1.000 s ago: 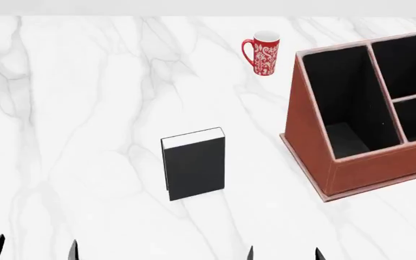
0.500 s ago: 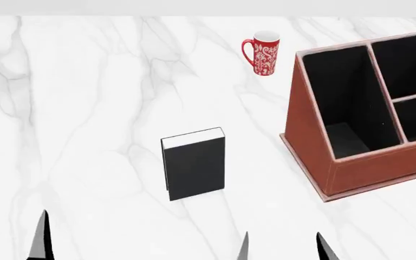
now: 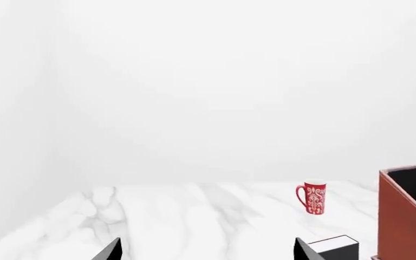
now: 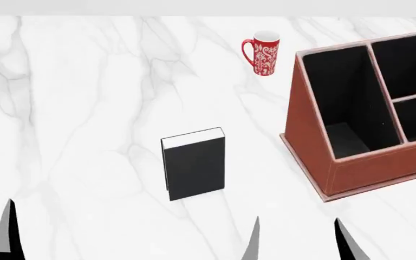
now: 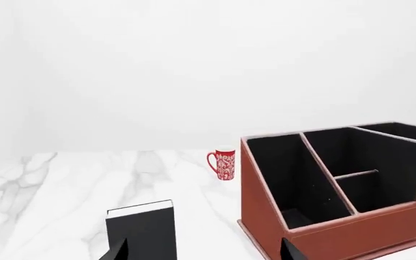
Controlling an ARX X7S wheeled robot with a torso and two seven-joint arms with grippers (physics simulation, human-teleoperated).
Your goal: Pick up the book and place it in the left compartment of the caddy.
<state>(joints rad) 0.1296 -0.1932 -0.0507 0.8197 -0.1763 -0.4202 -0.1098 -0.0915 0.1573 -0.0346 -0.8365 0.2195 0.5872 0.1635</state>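
Head view: book (image 4: pixel 193 164) upright on white marble table (image 4: pixel 85 108), centre of frame, black cover facing camera, white page edges on top. Caddy (image 4: pixel 359 168) at right edge, well apart from book, reddish-brown walls, pale rims; left compartment (image 4: pixel 345 103) black-lined, nothing in it. Red patterned mug (image 4: pixel 263 52) at upper centre, beyond book, just left of caddy's far corner. Right gripper (image 4: pixel 298 241) at bottom right, two finger tips spread wide, nothing between them, short of the book. Left gripper at bottom left, only one finger (image 4: pixel 6 227) visible, so opening not readable here. Left wrist view: left gripper (image 3: pixel 204 252) at bottom edge, two dark tips set wide apart, holding nothing; top of book (image 3: pixel 336 246) at lower right just beside one tip; mug (image 3: pixel 312 197) right of centre; corner of caddy (image 3: pixel 407 216) at right edge. Right wrist view: right gripper (image 5: pixel 204 250) tips parted at bottom edge, empty; book (image 5: pixel 141 230) standing at lower left, partly behind one tip; caddy (image 5: pixel 338 238) filling right half, left compartment (image 5: pixel 291 173) nearest book; mug (image 5: pixel 224 164) at centre, beside caddy's far wall.
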